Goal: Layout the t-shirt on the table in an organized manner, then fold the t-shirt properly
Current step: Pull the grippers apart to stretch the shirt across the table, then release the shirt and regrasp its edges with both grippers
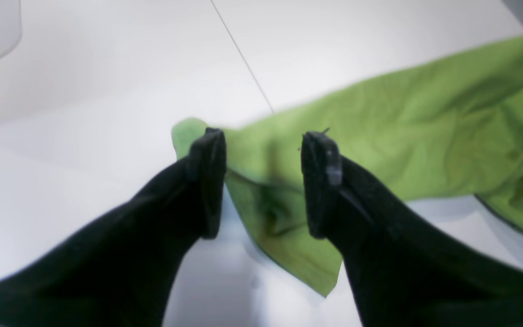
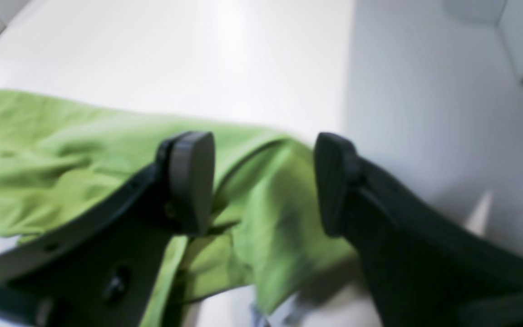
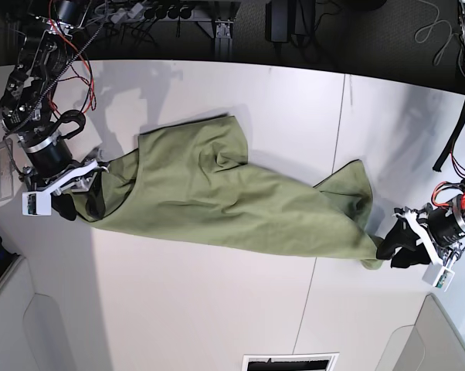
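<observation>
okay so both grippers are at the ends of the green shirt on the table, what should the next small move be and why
Probably back both arms slightly away from the t-shirt and re-aim. The left gripper and right gripper both stand open with cloth between or below the jaws, not pinched. The shirt lies stretched but bunched and wrinkled across the table, so fresh grips at better corners seem needed to spread it.

Overhead base view; close wrist views.

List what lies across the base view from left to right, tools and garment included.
Right tool, jaws open at one end of the shirt → olive-green t-shirt, stretched across the white table → left tool, jaws open at the shirt's other end.
</observation>
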Motion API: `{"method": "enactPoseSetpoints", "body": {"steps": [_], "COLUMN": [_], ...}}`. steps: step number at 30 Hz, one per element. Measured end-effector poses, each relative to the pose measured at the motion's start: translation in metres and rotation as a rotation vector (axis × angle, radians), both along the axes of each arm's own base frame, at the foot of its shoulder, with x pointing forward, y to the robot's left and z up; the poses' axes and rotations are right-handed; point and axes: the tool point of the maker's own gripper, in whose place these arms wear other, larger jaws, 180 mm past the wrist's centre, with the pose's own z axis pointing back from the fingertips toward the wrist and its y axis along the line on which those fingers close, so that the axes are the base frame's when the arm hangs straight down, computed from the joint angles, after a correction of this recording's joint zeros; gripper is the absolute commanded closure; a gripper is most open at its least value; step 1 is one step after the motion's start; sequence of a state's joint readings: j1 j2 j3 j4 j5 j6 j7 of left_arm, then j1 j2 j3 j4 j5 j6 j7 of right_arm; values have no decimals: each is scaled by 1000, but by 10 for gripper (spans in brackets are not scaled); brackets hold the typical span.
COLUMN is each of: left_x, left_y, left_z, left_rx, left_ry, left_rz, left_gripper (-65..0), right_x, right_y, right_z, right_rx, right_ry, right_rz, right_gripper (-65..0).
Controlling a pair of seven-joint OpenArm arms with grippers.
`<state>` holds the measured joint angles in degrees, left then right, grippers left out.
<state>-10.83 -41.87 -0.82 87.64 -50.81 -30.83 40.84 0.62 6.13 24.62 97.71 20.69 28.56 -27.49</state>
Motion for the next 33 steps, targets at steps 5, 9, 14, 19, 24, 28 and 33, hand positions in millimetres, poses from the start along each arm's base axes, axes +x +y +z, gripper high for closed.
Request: {"method": "enactPoseSetpoints", "body": {"steps": [5, 9, 14, 19, 24, 28, 33], "left_x": [-5, -22, -45, -61, -77, -84, -86], "left_y": [0, -4, -20, -31, -32, -33, -41], "left_z": [-7, -28, -60, -87, -108, -116, -121], "left_rx": [1, 0, -32, -15, 16, 25, 14], "left_ry": [25, 79, 149, 200, 238, 217, 206], "left_rz": [-3, -23, -47, -50, -48, -42, -41], "left_gripper": [-299, -299, -299, -299, -300, -300, -281], "right_x": [-12, -42, -77, -100, -102, -99, -95], "right_y": [-44, -67, -33, 22, 80, 101, 111], "right_z": [8, -10, -47, -82, -90, -94, -94], "right_rx": [74, 138, 183, 228, 264, 256, 259], "right_ry": [10, 98, 221, 337, 351, 348, 339], "right_rz": [-121, -176, -90, 32, 128, 125, 96], "right_gripper": [-347, -347, -347, -347, -347, -347, -346]}}
